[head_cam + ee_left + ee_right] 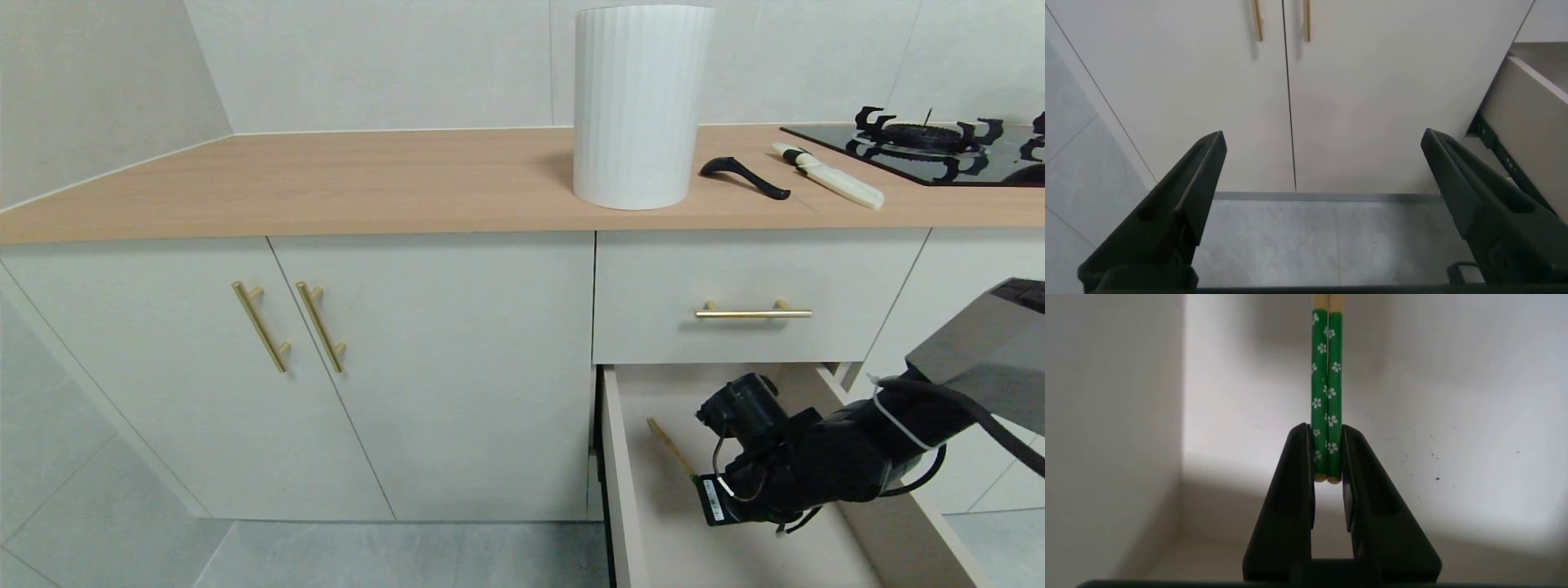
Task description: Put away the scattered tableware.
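Note:
A pair of chopsticks [669, 447] with green flowered ends [1328, 384] is held low inside the open lower drawer [620, 474], close to its left wall. My right gripper [704, 482] [1328, 439] is shut on their green ends, with the wooden tips pointing toward the drawer's back. On the counter lie a black-handled utensil [743, 176] and a white knife [829, 175]. My left gripper [1323, 140] is open and holds nothing, low in front of the cabinet doors [1290, 98] above the floor.
A tall white ribbed container [637, 106] stands on the wooden counter [326, 180], left of the utensils. A gas hob [922, 145] is at the far right. The upper drawer [753, 313] is shut. The open drawer's side [1527, 106] juts out beside my left gripper.

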### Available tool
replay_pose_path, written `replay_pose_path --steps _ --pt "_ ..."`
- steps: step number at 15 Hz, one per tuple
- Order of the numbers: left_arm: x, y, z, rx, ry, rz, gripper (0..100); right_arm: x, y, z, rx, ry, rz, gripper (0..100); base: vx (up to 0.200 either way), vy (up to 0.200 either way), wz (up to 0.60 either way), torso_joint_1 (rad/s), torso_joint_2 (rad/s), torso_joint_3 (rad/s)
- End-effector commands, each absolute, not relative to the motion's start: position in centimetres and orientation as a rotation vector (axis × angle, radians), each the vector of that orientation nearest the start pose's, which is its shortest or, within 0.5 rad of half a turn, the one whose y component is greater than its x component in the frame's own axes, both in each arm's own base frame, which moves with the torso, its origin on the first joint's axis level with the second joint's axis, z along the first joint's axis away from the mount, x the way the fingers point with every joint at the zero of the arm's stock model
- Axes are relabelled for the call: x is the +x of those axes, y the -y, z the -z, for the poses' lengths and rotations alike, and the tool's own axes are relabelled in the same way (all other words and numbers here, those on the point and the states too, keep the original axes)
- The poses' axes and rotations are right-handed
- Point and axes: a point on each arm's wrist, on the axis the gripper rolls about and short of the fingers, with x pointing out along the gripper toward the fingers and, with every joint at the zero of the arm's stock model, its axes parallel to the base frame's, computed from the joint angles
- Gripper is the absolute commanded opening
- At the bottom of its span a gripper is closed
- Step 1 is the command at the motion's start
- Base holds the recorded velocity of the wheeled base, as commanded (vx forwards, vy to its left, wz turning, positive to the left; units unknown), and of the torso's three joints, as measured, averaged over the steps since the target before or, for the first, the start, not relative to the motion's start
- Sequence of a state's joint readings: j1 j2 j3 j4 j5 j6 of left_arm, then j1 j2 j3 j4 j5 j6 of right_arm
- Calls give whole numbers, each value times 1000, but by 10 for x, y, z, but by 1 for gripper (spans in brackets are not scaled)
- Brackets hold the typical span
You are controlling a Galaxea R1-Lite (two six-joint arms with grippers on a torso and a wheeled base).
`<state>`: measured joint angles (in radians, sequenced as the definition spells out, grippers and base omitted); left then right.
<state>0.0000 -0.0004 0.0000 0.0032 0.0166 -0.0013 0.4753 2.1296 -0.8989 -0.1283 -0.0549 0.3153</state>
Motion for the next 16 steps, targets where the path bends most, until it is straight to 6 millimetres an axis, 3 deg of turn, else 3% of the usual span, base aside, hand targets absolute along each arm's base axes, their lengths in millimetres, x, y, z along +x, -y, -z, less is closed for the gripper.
replay_pose_path --steps 1,4,16 --pt "-23 0 -75 -2 -3 -17 100 301 -154 -3 -16 -1147 -189 0 0 0 0 0 0 0" --pt "-23 0 -75 -2 -3 -17 100 302 -162 23 -49 -1159 -153 0 0 0 0 0 0 0" --pt "-23 0 -75 -2 -3 -17 100 308 -166 34 -40 -1144 -117 0 0 0 0 0 0 0"
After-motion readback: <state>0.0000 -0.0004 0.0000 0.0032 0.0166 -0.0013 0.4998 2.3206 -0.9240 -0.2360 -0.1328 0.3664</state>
